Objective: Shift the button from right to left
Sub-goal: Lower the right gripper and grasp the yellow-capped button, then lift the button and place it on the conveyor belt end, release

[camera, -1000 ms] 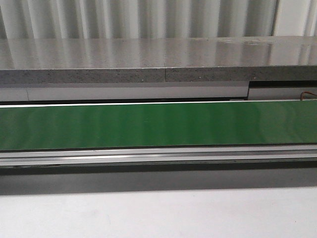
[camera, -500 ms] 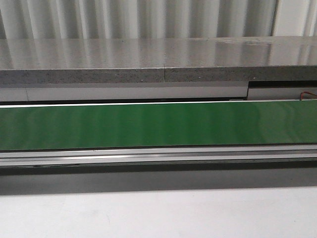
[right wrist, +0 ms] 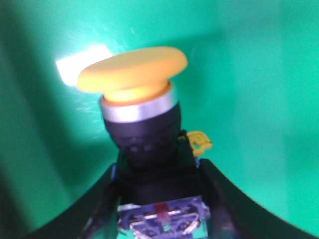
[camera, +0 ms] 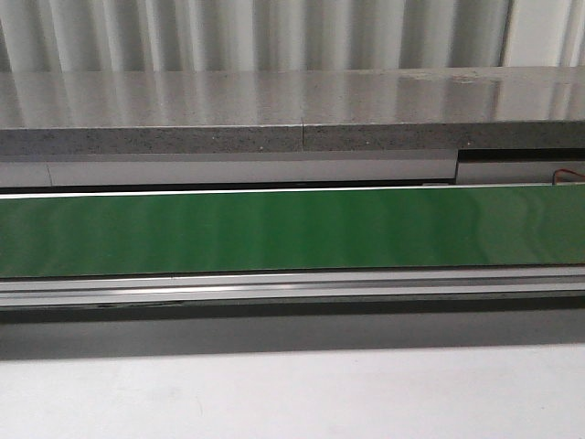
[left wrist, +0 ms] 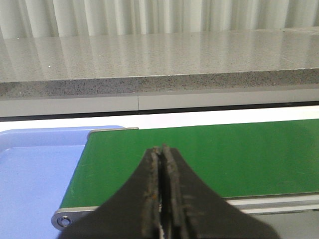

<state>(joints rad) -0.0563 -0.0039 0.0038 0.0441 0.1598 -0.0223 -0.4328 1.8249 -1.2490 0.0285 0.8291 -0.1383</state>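
Evidently the carrying step was in hand: the right end effector (right wrist: 159, 199) was clamped on the small push-button switch with a round yellow-orange mushroom cap, silver ring, black collar and blue-grey contact block (right wrist: 142, 119), its two black fingers (right wrist: 92, 209) pressing the block from either side while the cap pointed away from the wrist. Behind the button the right wrist view showed only blurred green, most likely the long green conveyor belt (camera: 292, 229), though whether the button touched it or hung above it could not be told. Neither arm nor button appeared in the front view, where the belt ran across the scene between a grey speckled stone ledge (camera: 183, 110) on the far side and a pale surface (camera: 292, 393) on the near side. The left end effector (left wrist: 160, 194) had its dark fingers pressed together, holding nothing, and was held level in front of the left end of the belt, beside a light blue tray (left wrist: 35, 169) lying further left. Judging from this, the next move called for a firm grip on the block, then a release onto the green belt.
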